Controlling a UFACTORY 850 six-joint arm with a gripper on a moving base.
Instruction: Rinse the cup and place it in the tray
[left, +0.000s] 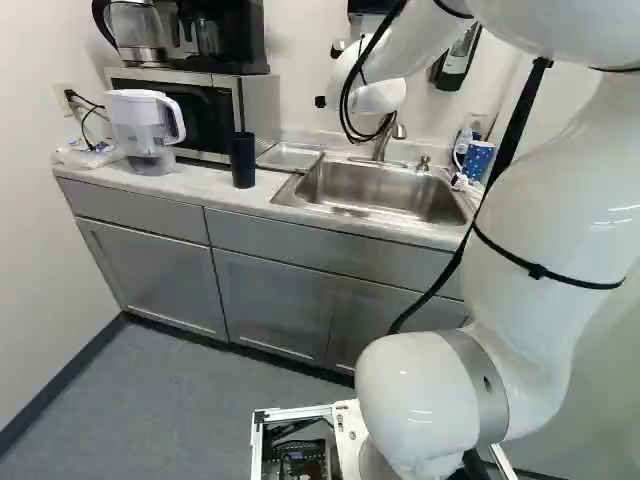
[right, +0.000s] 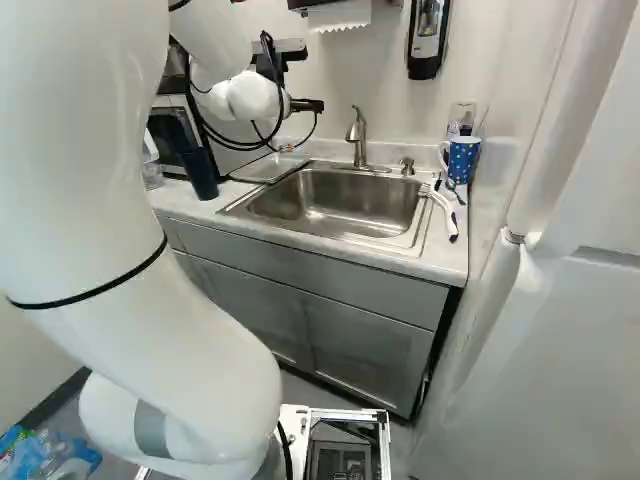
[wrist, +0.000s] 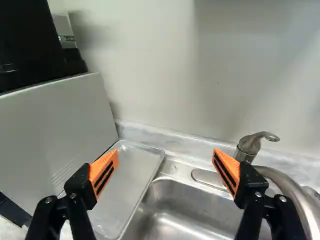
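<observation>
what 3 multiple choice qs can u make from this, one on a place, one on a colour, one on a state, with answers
1. Where is the spotted mug?
a) in the tray
b) on the counter beside the sink
c) on the floor

2. What colour are the end effector's pads?
a) green
b) white
c) orange

3. How does the end effector stand?
a) open
b) shut on the spotted mug
c) shut on nothing

1 b: the right base view shows it right of the basin.
2 c: the wrist view shows the colour.
3 a: its fingers stand wide apart there.
</observation>
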